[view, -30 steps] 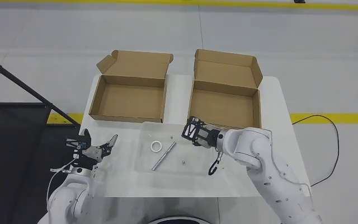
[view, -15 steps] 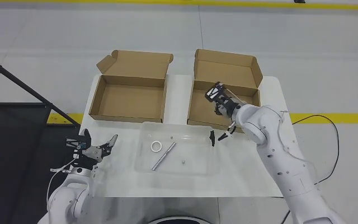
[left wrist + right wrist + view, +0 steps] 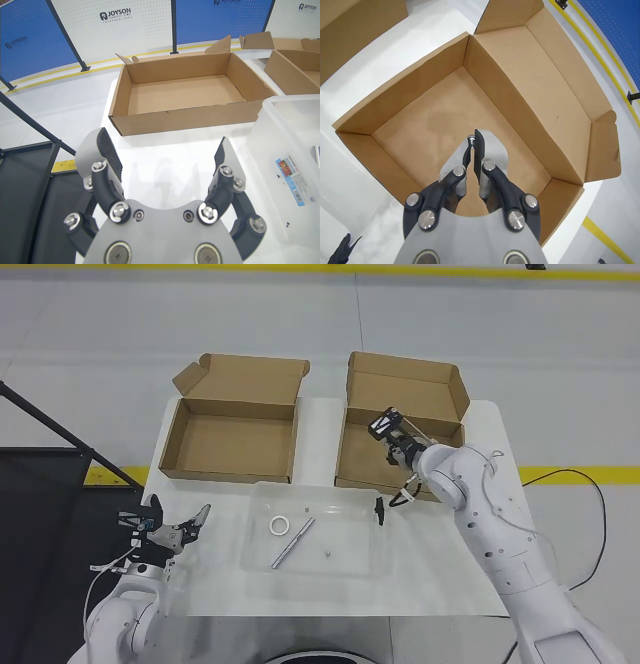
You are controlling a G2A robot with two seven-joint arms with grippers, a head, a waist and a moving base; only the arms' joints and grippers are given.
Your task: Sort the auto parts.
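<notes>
Table (image 3: 320,429) with a clear bin (image 3: 315,486) near its front edge. Left box (image 3: 230,444) sits behind the bin's left half, right box (image 3: 372,464) behind its right half, both open. Right gripper (image 3: 472,143) is above the right box, behind the bin's right end, fingers clenched on a small bolt (image 3: 470,137). Left gripper (image 3: 166,150) is off the bin's left end, fingers spread wide. In the bin: metal rod (image 3: 292,542), white ring (image 3: 279,526) just left of it, tiny nut (image 3: 328,553). Black clip (image 3: 379,509) is at the bin's right edge; can't tell if it is inside or on the rim.
</notes>
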